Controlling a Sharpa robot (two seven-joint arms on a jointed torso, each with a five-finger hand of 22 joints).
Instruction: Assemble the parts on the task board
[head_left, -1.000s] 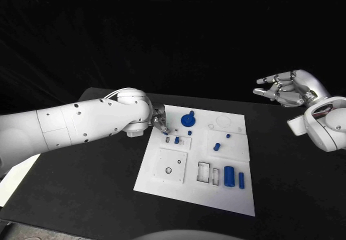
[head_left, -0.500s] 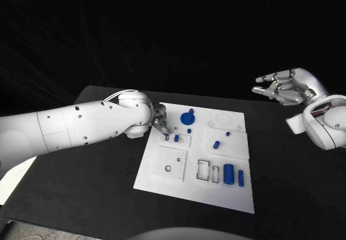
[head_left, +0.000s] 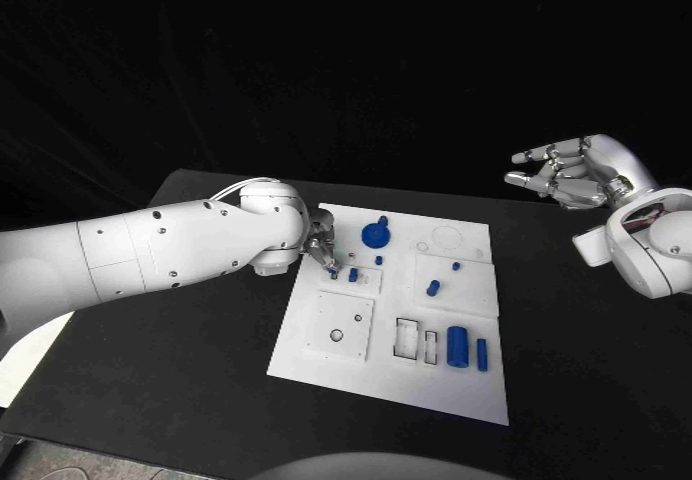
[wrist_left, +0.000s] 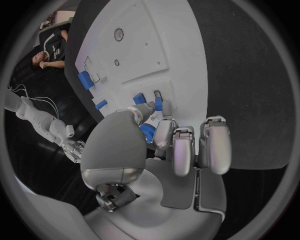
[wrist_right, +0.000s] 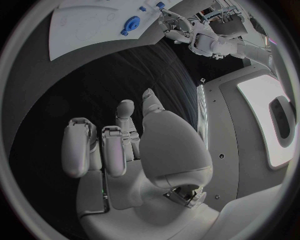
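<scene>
Table (head_left: 173, 380): black, carries the board at its middle.
Task board (head_left: 433, 385): white plate with recessed slots and holes; blue parts (head_left: 459, 347) sit on it, a round knob (head_left: 375, 236) near the far edge.
Left hand (head_left: 320, 250): fingertips pinching a small blue peg (wrist_left: 158, 103) at the board's left edge.
Right hand (head_left: 567, 176): raised beyond the table, fingers apart, holding nothing.

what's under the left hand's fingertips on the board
The left hand reaches down onto the task board, fingertips at a small blue part. Whether they grip it is hidden by the fingers.
</scene>
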